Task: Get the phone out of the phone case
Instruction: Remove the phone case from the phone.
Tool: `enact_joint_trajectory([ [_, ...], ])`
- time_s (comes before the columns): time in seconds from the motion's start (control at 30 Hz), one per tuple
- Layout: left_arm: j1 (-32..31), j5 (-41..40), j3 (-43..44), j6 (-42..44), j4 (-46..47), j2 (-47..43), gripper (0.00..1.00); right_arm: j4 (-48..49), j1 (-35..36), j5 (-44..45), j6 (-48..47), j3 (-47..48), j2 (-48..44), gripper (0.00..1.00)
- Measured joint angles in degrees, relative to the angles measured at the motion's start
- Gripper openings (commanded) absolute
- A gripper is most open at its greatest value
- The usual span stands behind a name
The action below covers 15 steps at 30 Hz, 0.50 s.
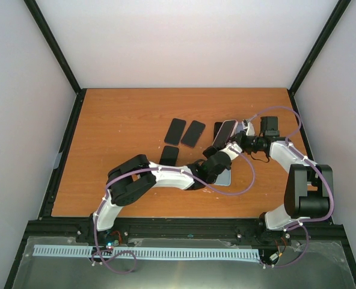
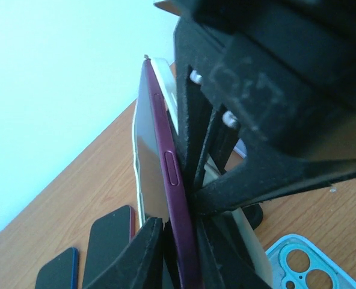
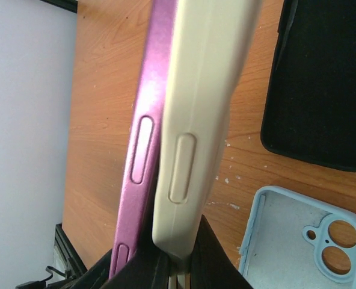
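Looking down from above, we see the orange-brown wooden table [image 1: 118, 120] filling the middle of the booth, with the white-and-black left arm [image 1: 160, 176] reaching up and to the right across it and the white-and-black right arm [image 1: 289, 158] bending in from the right edge, so that the two meet right of the table's centre. Three dark flat rectangular phones [image 1: 175, 130] lie face up near the middle of the table, two side by side and one nearer the bases. A black soft rectangular case [image 3: 322, 78] lies flat just beyond the meeting point, and a light blue phone case with round camera cut-outs [image 3: 298, 241] lies open side up on the wood below it. Between the two arms, held off the table and tilted, we find the purple glossy-edged phone [image 3: 145, 138] with the cream rubbery phone case [image 3: 196, 120] peeled part of the way off it: at one end they touch, at the other a gap opens. The left gripper [image 2: 178, 259] is clamped on the phone's lower end, a black pad on each face. The right gripper [image 3: 166, 268] is closed around the end of the cream case, and the phone's edge lies just beside its fingers [image 3: 211, 259].
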Motion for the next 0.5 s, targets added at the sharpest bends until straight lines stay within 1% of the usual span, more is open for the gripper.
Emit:
enact_joint_trajectory([
  [0.1,0.0,-0.9,-0.5,0.7,1.2,0.0,0.02,0.0,0.0,-0.2,0.2,0.0,0.0,0.03],
  [0.13,0.0,-1.3,-0.5,1.1,1.4,0.0,0.01,-0.2,0.0,-0.2,0.3,0.0,0.0,0.03],
  [0.3,0.1,-1.4,-0.7,-0.2,1.1,-0.3,0.0,-0.5,0.0,-0.3,0.4,0.0,0.0,0.03],
  [0.5,1.9,3.6,-0.7,-8.6,-5.7,-3.8,0.0,-0.5,0.3,-0.6,0.3,0.0,0.0,0.03],
])
